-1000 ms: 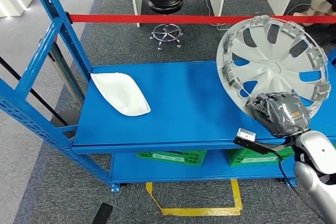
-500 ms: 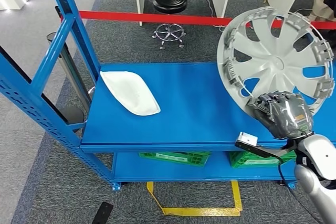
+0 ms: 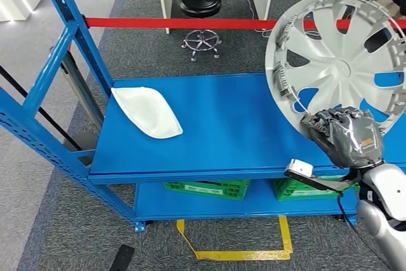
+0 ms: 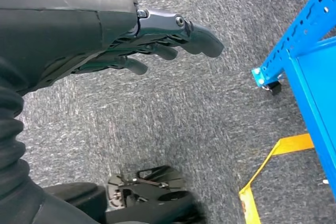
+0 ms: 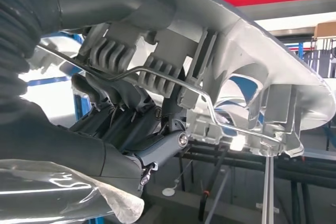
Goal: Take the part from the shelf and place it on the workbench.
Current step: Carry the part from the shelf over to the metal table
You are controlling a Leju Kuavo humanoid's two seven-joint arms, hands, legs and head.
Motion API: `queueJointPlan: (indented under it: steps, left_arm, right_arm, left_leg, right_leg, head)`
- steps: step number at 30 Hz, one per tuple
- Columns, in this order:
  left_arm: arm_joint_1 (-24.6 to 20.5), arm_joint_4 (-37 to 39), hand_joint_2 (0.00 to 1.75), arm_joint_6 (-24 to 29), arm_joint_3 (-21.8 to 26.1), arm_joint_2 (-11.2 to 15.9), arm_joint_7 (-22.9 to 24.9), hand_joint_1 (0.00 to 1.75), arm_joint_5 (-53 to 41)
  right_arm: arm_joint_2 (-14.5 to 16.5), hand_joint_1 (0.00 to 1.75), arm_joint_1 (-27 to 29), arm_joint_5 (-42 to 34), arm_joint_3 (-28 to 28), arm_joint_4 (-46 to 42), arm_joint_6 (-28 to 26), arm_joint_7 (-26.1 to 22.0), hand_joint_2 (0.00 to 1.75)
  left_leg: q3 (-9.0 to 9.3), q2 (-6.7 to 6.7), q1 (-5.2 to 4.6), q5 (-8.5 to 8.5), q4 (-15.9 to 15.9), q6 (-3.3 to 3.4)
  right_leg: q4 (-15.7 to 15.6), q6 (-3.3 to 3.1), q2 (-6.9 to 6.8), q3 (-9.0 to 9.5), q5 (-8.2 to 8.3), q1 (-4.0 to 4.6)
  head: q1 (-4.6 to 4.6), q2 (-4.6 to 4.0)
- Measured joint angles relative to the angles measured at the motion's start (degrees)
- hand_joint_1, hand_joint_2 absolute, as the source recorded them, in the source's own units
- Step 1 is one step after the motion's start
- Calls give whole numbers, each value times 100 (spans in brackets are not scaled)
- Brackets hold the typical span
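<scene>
We are mid-lift: our right hand (image 3: pixel 351 136) grips the wheel cover (image 3: pixel 337 61) by its lower rim, raised above the blue shelf (image 3: pixel 225 125) (left hand (image 4: pixel 158 45) hangs slack, holding nothing). Next we must carry it to the workbench.

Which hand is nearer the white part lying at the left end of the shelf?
The left hand. The right hand grips the hubcap at the shelf's far end from the white part; the left hand hangs over carpet beside the shelf's foot.
</scene>
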Motion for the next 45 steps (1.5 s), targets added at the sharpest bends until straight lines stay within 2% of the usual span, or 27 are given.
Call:
queueJointPlan:
  steps: [2, 6, 8, 10, 11, 12, 14, 16, 17, 19, 21, 22, 23, 25, 26, 27, 29, 31, 33, 34, 37, 39, 41, 42, 43, 44, 45]
  left_arm:
    - [-4, -3, 175, 25, 8, -5, 7, 0, -2]
    - [1, -15, 175, 60, 16, -24, 32, 0, -9]
    - [-2, -27, 175, 72, 20, -38, 44, 0, -18]
    - [-12, -34, 175, 76, 22, -50, 51, 0, -33]
    - [-13, -35, 175, 76, 23, -55, 56, 0, -39]
    - [-12, -36, 175, 77, 25, -57, 60, 0, -43]
    - [-11, -37, 175, 78, 28, -58, 68, 0, -46]
    - [-11, -40, 175, 79, 31, -65, 73, 0, -50]
    - [-12, -44, 175, 79, 33, -69, 73, 0, -51]
    - [-12, -50, 175, 82, 36, -75, 73, 0, -53]
    - [-4, -50, 175, 85, 40, -76, 75, 0, -54]
    - [1, -50, 175, 85, 43, -76, 78, 0, -54]
    - [5, -51, 175, 87, 46, -74, 81, 0, -54]
    - [6, -52, 175, 91, 53, -71, 85, 0, -54]
    - [4, -52, 175, 92, 57, -69, 86, 0, -56]
    - [3, -52, 175, 93, 61, -68, 86, 0, -57]
    - [1, -52, 175, 93, 69, -68, 86, 0, -63]
    - [-3, -57, 175, 96, 74, -66, 86, 0, -86]
    - [-10, -69, 175, 99, 74, -62, 86, 0, -114]
    - [-16, -74, 175, 99, 74, -60, 85, 0, -122]
    - [-17, -76, 175, 98, 77, -61, 84, 0, -136]
    - [-17, -77, 175, 96, 79, -66, 83, 0, -142]
    - [-20, -78, 175, 92, 80, -72, 82, 0, -145]
    - [-17, -78, 175, 91, 80, -74, 81, 0, -147]
    - [-14, -78, 175, 91, 81, -75, 81, 0, -148]
    - [-11, -78, 175, 91, 82, -75, 81, 0, -148]
    - [-10, -78, 175, 89, 83, -76, 81, 0, -150]
  right_arm:
    - [0, 175, 8, 2, -1, -19, -9, 4, 175]
    - [0, 175, 33, 14, -3, -33, -19, 9, 175]
    - [0, 175, 39, 15, -5, -34, -19, 10, 175]
    - [0, 175, 44, 16, -3, -34, -19, 7, 175]
    - [0, 175, 48, 16, -2, -34, -19, 7, 175]
    - [0, 175, 51, 16, -1, -34, -19, 7, 175]
    - [0, 175, 55, 16, -2, -34, -19, 13, 175]
    - [0, 175, 52, 16, -4, -34, -19, 21, 175]
    - [0, 175, 51, 16, -6, -38, -19, 23, 175]
    - [0, 175, 51, 15, -7, -46, -19, 24, 175]
    - [0, 175, 54, 11, -5, -48, -20, 26, 175]
    - [1, 175, 54, 4, -5, -48, -20, 32, 175]
    - [1, 175, 53, -4, -10, -49, -21, 39, 175]
    - [1, 175, 55, -22, -33, -51, -21, 51, 175]
    - [0, 175, 58, -27, -46, -51, -21, 55, 175]
    - [0, 175, 63, -31, -60, -50, -20, 57, 175]
    - [0, 175, 74, -36, -82, -50, -19, 59, 175]
    - [0, 175, 92, -38, -103, -51, -20, 58, 175]
    - [0, 175, 114, -52, -126, -53, -21, 57, 175]
    - [0, 175, 125, -65, -135, -54, -21, 56, 175]
    - [-1, 175, 150, -131, -154, -54, -12, 55, 175]
    - [-2, 175, 160, -169, -167, -53, -2, 50, 175]
    - [-2, 175, 172, -187, -172, -53, 2, 45, 175]
    - [-2, 175, 184, -191, -172, -52, 3, 44, 175]
    - [-2, 175, 195, -193, -172, -52, 5, 44, 175]
    - [-2, 175, 203, -198, -172, -51, 8, 45, 175]
    - [-2, 175, 207, -211, -174, -51, 14, 47, 175]
  left_leg:
    - [289, -14, -22, 216, -613, 61]
    - [289, -12, -32, 300, -803, 131]
    - [238, 6, -16, 390, -855, 205]
    - [138, 17, -30, 468, -860, 250]
    - [81, 18, -39, 511, -859, 257]
    - [22, 19, -47, 555, -857, 259]
    - [-89, 20, -50, 644, -850, 249]
    - [-180, 17, -57, 725, -831, 213]
    - [-215, 17, -64, 766, -823, 184]
    - [-258, 17, -74, 857, -818, 121]
    - [-288, 15, -73, 902, -815, 56]
    - [-321, 13, -67, 799, -756, 19]
    - [-369, 13, -60, 594, -602, -19]
    - [-496, 16, -25, -7, 29, -82]
    - [-541, 17, -11, -226, 395, -101]
    - [-545, 17, 0, -321, 675, -113]
    - [-333, 17, 9, -155, 699, -105]
    - [178, 14, 2, 80, 24, -48]
    - [641, 10, -17, 45, -714, 16]
    - [738, 9, -31, -18, -903, 39]
    - [725, 18, -26, 39, -1038, 137]
    - [678, 33, -10, 124, -1073, 217]
    - [600, 39, -26, 181, -1064, 251]
    - [564, 41, -33, 206, -1058, 253]
    - [534, 41, -39, 226, -1051, 253]
    - [513, 40, -40, 239, -1041, 249]
    - [502, 38, -40, 246, -1028, 243]
  right_leg:
    - [10, 37, 4, -31, 28, 14]
    - [22, 180, 0, -122, 59, 2]
    - [300, 223, 3, -244, -236, -5]
    - [978, 251, 6, -457, -717, -7]
    - [1300, 264, 6, -532, -879, -7]
    - [1480, 274, 6, -536, -931, -6]
    - [1238, 278, 5, -252, -712, -7]
    - [468, 265, 0, 296, -479, -1]
    - [137, 247, 2, 511, -453, 8]
    - [-163, 193, 9, 675, -495, 36]
    - [-170, 112, 1, 578, -426, 30]
    - [-168, 63, -10, 530, -377, 20]
    - [-173, 15, -21, 473, -318, 7]
    - [-167, -41, -34, 355, -201, 4]
    - [-160, -49, -36, 283, -145, 6]
    - [-150, -48, -37, 207, -92, 7]
    - [-117, -42, -34, 50, -4, 10]
    - [-93, -20, -26, -74, 65, 17]
    - [-84, 31, -27, -135, 134, 29]
    - [-88, 65, -30, -153, 174, 29]
    - [-55, 165, -31, -230, 192, 8]
    - [334, 194, -16, -417, -101, -3]
    - [1087, 217, -8, -697, -506, -2]
    - [1382, 229, -7, -788, -618, -2]
    - [1497, 237, -7, -788, -634, -2]
    - [1362, 240, -8, -664, -540, -4]
    - [1022, 237, -10, -438, -374, -6]
  head:
    - [3, 0]
    - [9, 0]
    - [21, 0]
    - [28, 0]
    - [27, 0]
    - [25, 0]
    - [25, 0]
    - [27, 0]
    - [22, 0]
    - [20, 0]
    - [26, 0]
    - [17, 0]
    - [11, 0]
    - [-6, 0]
    - [-4, 0]
    - [-4, 0]
    - [-5, 0]
    - [-6, 0]
    - [-2, 0]
    - [0, 0]
    - [4, 0]
    - [19, 0]
    - [27, 0]
    - [27, 0]
    - [26, 0]
    - [27, 0]
    - [27, 0]
